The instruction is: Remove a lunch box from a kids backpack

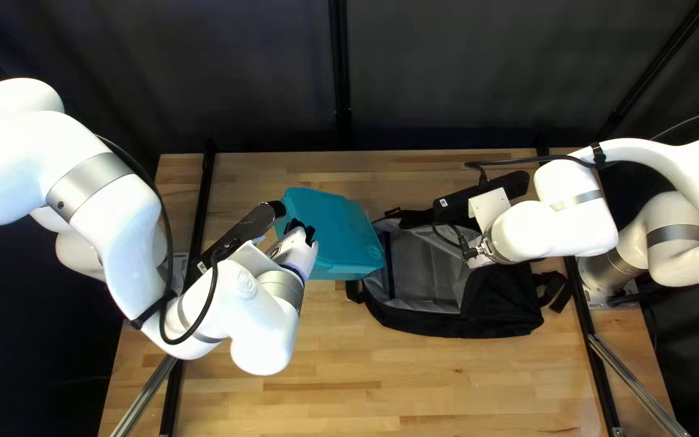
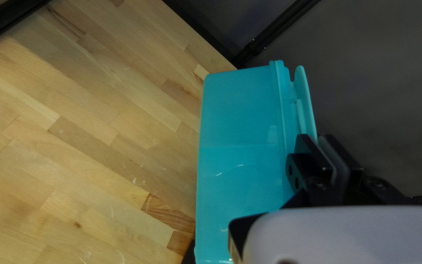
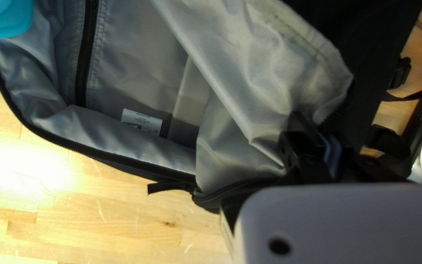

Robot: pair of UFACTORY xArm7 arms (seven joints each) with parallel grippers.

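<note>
Left side: black two-finger left gripper (image 1: 303,231), fingers pinching the raised rim piece of a teal plastic lunch box (image 1: 332,233). Box sits tilted between the two arms, outside the bag, over the wooden table (image 1: 333,380), its near corner beside the bag's mouth; contact there can't be told. Next, a black fabric backpack (image 1: 495,311) with grey lining (image 1: 426,267), lying gaping open, white label (image 3: 142,121) inside. Far right: black two-finger right gripper (image 1: 472,252), fingers pressed together on the backpack's flap edge.
</note>
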